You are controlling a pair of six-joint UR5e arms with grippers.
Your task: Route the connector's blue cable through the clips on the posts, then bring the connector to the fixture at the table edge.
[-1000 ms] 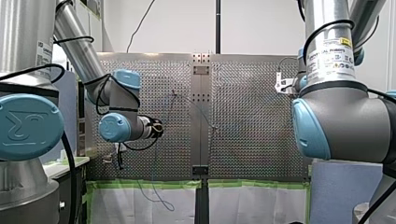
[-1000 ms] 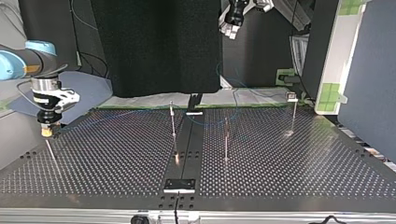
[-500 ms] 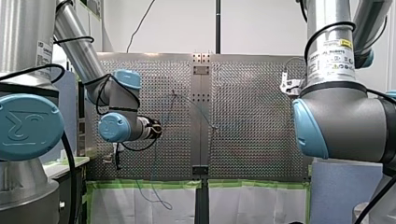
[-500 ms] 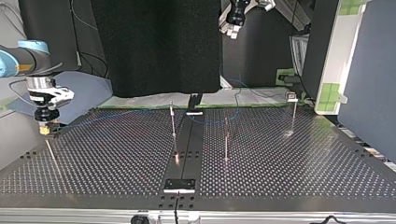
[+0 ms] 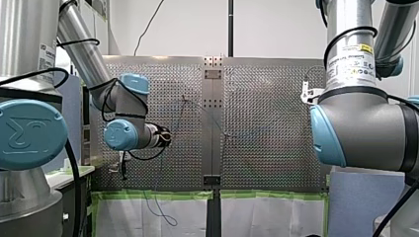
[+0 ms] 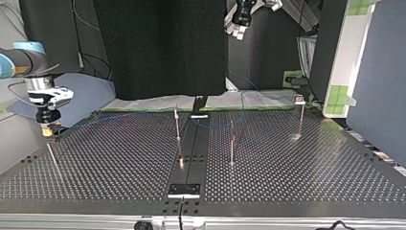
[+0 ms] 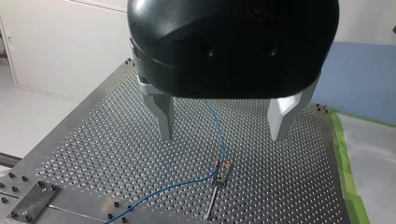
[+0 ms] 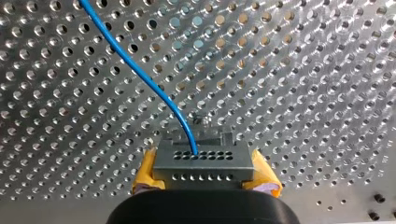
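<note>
The right gripper [image 8: 204, 179] is clamped on the connector [image 8: 203, 161]. Its yellow pads [image 8: 145, 175] press the grey block from either side, so the face with its rows of holes, and the blue cable [image 8: 140, 74] leaving it, are free ahead of the fingers. In the top view it hangs low over the perforated table [image 6: 119, 163] near that view's left edge, and the cable runs thinly from there toward the slim posts [image 6: 177, 127] by the middle strip. Gripping the body rather than the wire looks sensible to me: any pull goes into the housing, and the cable can trail without kinking. The left gripper [image 7: 223, 119] sits high above the table, its metal fingers [image 7: 164, 116] spread apart with nothing between them. Its wrist view looks down on a clip [image 7: 221, 171] with the cable lying in it, so I take it to be parked where it cannot snag the line. The routing seems at least partly done, though I cannot tell whether every clip holds the cable. In the front view a slack loop hangs past the table's near edge, which should leave the right arm room to carry the connector. A small plate [image 6: 184, 190] sits at the top view's near edge, but I cannot tell whether that is the fixture.
</note>
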